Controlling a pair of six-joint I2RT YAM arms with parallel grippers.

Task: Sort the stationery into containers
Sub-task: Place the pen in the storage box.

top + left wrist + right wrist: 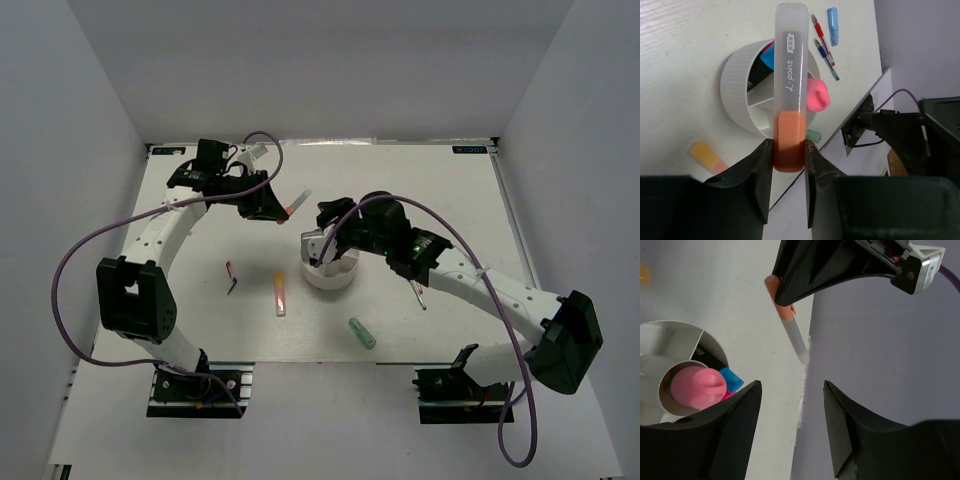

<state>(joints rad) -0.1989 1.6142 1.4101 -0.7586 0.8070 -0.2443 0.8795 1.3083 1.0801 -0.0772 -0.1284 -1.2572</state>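
**Sorting partly done.** The round white ribbed cup (328, 272) stood near the table's centre. It held a stubby pink highlighter (696, 386) in its central well and a blue highlighter (731, 378) in a side compartment.

Several items were left on the table:
- an orange-yellow highlighter (280, 293) and a mint-green highlighter (362, 333), both toward the near edge
- thin red and blue pens (230, 277), nearer the left edge
- a light-blue highlighter (832, 25), seen from the left wrist beyond the cup

The left pincer (789, 162) was clamped on the orange body of a highlighter with a long translucent cap (791, 75). It held this raised toward the far edge, beside the cup rather than over it. The right pincer (790, 390) hovered above the cup with its jaws apart, holding nothing.
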